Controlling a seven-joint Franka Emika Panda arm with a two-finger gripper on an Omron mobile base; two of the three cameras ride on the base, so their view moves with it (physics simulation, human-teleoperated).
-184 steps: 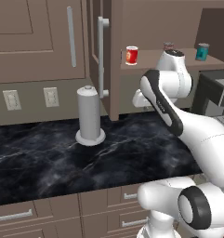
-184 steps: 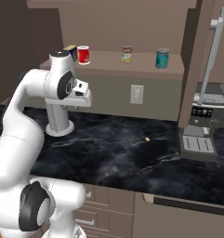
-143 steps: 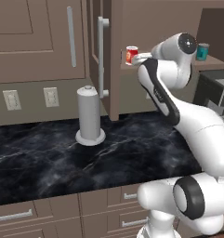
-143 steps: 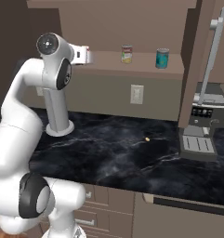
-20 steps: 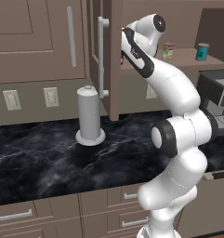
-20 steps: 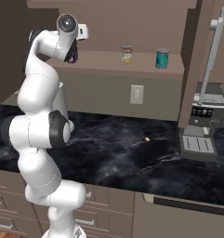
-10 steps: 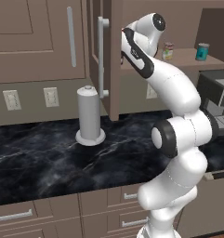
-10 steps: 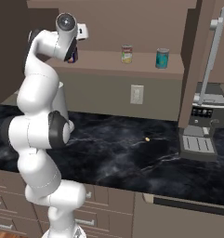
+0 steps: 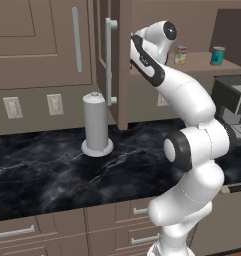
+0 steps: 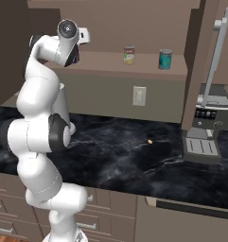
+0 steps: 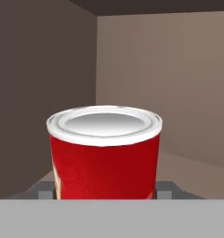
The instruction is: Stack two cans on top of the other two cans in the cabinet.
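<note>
Reaching up into the cabinet (image 10: 148, 66), with the white arm (image 9: 187, 100) rising from in front of the counter (image 9: 52, 170) and bent over toward the left end of the shelf. Gripper (image 11: 104, 193) seen in the hand view as grey finger tips (image 11: 43, 188) low on either side of the red can (image 11: 104, 155); tips just beside the can's wall, contact not resolvable, so grasped or merely straddled cannot be told. Red can upright, silvery lid with a white rim, a sliver of pale label at its lower left edge, standing near the cabinet's left wall and back corner. Pale-labelled can (image 10: 129, 55) upright on the shelf, well right of the arm's hand, also seen past the arm in the left base view (image 9: 180, 55). Teal can (image 10: 165, 59) upright to the right of it, apart from it, silvery top visible (image 9: 218, 55). Cabinet door (image 9: 117, 60) swung open, its long silvery bar handle (image 9: 110, 60) vertical. Paper towel roll (image 9: 96, 125) upright on the dark marbled counter beneath the door. Coffee machine (image 10: 203, 127) at the counter's right end, below the teal can's end of the shelf. Small yellowish speck (image 10: 150, 141) lying on the counter left of the machine.
</note>
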